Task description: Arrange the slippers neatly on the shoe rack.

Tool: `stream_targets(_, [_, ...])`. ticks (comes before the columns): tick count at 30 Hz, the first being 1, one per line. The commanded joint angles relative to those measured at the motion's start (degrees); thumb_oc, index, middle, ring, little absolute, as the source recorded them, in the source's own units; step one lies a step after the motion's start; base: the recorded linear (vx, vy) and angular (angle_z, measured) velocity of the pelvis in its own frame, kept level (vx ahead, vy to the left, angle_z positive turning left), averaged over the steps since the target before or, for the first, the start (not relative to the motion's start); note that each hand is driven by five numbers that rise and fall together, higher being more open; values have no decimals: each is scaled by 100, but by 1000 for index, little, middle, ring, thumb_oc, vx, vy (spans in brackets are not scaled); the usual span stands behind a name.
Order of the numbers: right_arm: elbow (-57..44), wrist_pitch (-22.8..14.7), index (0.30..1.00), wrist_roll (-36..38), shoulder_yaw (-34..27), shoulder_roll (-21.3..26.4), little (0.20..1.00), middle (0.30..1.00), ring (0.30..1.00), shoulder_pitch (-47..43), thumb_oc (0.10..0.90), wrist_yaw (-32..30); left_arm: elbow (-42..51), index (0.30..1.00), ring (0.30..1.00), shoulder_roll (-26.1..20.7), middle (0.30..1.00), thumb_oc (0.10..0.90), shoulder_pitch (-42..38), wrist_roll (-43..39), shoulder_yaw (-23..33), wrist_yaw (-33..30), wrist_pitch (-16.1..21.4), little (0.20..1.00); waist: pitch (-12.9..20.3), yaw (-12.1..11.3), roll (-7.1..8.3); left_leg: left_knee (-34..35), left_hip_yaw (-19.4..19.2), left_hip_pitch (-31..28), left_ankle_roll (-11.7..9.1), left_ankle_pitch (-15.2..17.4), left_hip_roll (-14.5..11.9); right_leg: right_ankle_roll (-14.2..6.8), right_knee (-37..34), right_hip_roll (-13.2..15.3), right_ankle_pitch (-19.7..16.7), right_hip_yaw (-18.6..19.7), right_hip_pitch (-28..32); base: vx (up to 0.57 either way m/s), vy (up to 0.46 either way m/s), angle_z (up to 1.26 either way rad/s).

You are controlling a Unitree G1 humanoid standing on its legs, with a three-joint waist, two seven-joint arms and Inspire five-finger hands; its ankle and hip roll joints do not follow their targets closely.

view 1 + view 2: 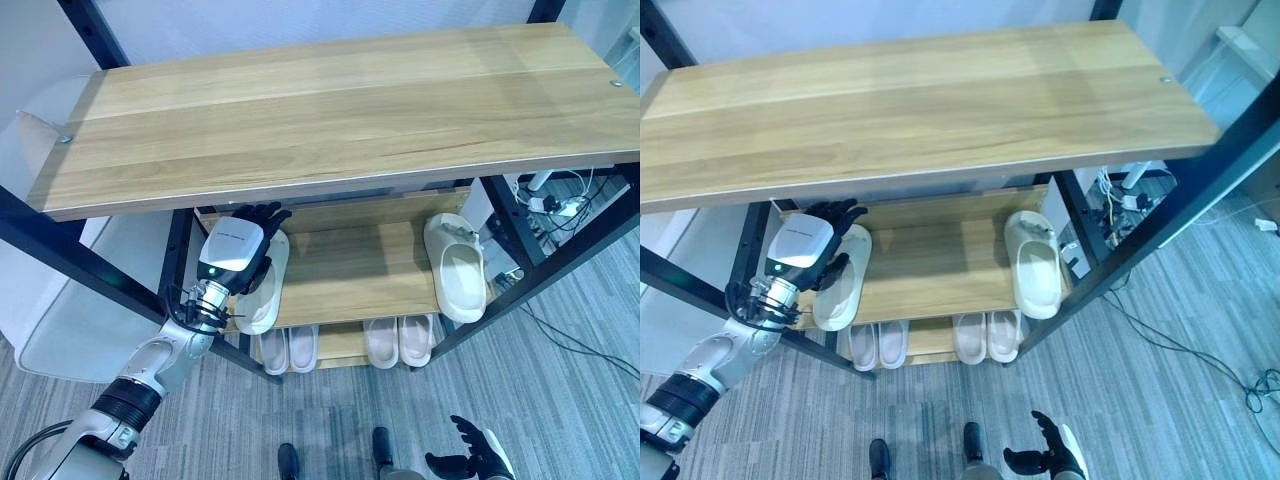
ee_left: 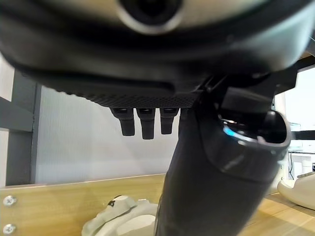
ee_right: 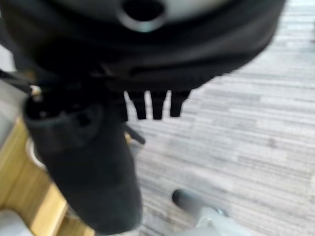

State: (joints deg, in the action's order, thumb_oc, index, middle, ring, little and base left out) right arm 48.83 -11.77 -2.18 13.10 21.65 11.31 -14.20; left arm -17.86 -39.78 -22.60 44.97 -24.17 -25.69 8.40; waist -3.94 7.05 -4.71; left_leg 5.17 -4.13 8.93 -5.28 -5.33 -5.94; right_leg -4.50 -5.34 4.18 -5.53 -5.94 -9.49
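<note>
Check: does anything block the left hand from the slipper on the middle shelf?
Nothing visible: the left hand is already at the left slipper on the middle shelf, under the top shelf.

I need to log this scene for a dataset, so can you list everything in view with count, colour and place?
Shoe rack: one, light wood shelves on a dark frame, centre.
Slippers on middle shelf: two, off-white; left slipper at the shelf's left end under the left hand, right slipper at its right end.
Slippers on bottom shelf: four, off-white, in two side-by-side pairs.
Cables: several, white and dark, floor right of rack.
Carpet: grey, striped.
Left hand: dark, over the left slipper.
Right hand: dark, open, low over carpet.
</note>
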Motion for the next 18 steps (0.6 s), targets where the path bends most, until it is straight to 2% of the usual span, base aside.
stream_targets(1, [-213,-268,900,-99,-113,135,900,900,900,127,800,-104,-223,900,900,-167,900,800,-466,-299,692,-442,-71,900,153,-13,227,-17,-31,98,127,335,298,-292,34,108,503,68,-4,0,0,0])
stream_targets(12, [-217,-214,900,-254,-116,182,900,900,900,41,800,-191,-2,900,900,-67,900,800,35,-469,1106,-434,-16,900,119,-91,294,-17,-47,-89,139,391,288,-276,34,94,557,73,170,13,0,-1])
stream_targets(18, [-562,-175,900,-395,-79,135,900,900,900,221,800,-200,-122,900,900,170,900,800,96,-622,1059,-446,-12,900,176,-90,308,-17,-20,-112,154,414,291,-271,34,91,585,73,188,20,-8,-1])
